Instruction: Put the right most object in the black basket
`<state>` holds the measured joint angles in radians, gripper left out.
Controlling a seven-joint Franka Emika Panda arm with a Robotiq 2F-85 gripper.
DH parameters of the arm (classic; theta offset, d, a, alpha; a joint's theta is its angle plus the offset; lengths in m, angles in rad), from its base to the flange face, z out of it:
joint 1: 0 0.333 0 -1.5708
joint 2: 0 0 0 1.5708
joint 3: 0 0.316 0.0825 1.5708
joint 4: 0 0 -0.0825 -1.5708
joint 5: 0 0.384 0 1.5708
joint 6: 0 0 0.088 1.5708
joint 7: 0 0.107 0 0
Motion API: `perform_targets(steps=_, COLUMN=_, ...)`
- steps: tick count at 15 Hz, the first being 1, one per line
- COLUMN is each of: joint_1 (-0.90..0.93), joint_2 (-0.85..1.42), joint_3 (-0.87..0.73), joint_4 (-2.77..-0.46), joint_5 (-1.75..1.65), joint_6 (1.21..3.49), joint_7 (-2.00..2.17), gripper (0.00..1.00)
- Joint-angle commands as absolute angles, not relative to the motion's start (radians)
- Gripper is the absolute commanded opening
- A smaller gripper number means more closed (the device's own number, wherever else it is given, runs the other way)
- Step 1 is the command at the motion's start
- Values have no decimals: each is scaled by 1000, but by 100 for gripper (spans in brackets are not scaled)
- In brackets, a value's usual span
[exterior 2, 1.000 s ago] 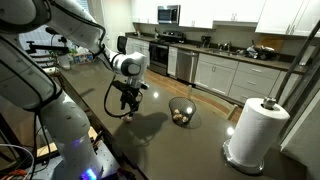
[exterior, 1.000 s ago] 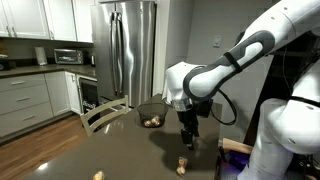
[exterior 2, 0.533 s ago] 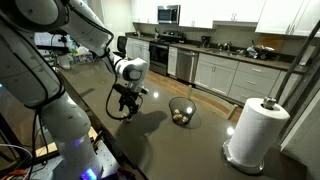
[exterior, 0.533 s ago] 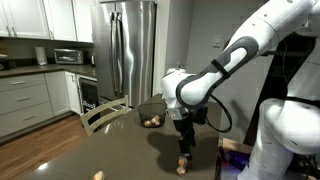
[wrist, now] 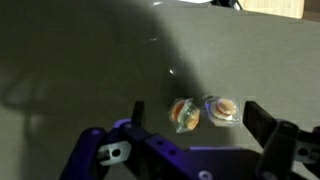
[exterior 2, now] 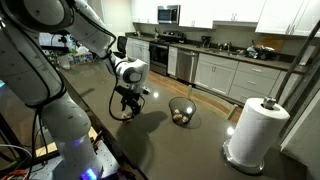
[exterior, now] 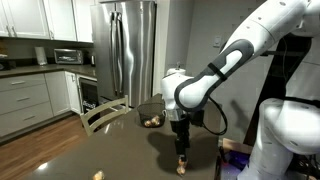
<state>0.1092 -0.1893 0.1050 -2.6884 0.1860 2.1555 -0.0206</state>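
The hand [wrist: 182, 140] fills the bottom of the wrist view with its fingers spread wide and nothing held. It hangs over the dark table [wrist: 70, 60]. Just beyond the fingertips lie two small tan pieces side by side: an inner lump [wrist: 183, 114], close to the line between the fingers, and an outer lump [wrist: 220, 110] towards one finger. They are touching or nearly so; the blur makes it hard to say which.

In an exterior view the hand [exterior: 181, 149] points down at a tilt with a lump [exterior: 181, 168] just beside its tips. A stray lump [exterior: 98, 175] sits well apart out on the open table, so the task's object is most likely one of the pair under the hand. Which of the two it is, I cannot tell.

Farther back stands the basket [exterior: 150, 106], with a few pale pieces [exterior: 152, 122] already inside. It also shows in an exterior view [exterior 2: 181, 103], well clear of the hand [exterior 2: 126, 110].

The step in hand looks like the approach for the pick. Next, the hand needs to centre on one lump alone, drop until the fingers flank it, and close. With the pair so close, there is a risk of nudging or pinching both.
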Motion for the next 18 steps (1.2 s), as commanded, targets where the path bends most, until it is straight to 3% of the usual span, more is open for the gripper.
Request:
perform_targets(steps=1, joint_1=113, joint_2=-153, joint_3=93, joint_4=-2688, joint_5=194, joint_6=2208, joint_7=-67, gripper=100)
perform_targets(steps=9, joint_1=94, joint_2=-54, joint_3=78, joint_4=-2678, joint_5=140, joint_6=2321, joint_7=-48, gripper=100)
perform_targets(steps=11, joint_1=92, joint_2=-35, joint_3=75, joint_4=-2675, joint_5=121, joint_6=2334, joint_7=-40, gripper=74)
perform_targets(steps=15, joint_1=91, joint_2=-5, joint_3=73, joint_4=-2674, joint_5=104, joint_6=2352, joint_7=-31, gripper=64)
perform_targets(steps=16, joint_1=90, joint_2=-5, joint_3=71, joint_4=-2669, joint_5=101, joint_6=2343, joint_7=-32, gripper=47)
perform_targets(steps=18, joint_1=87, joint_2=-10, joint_3=70, joint_4=-2665, joint_5=97, joint_6=2331, joint_7=-25, gripper=37)
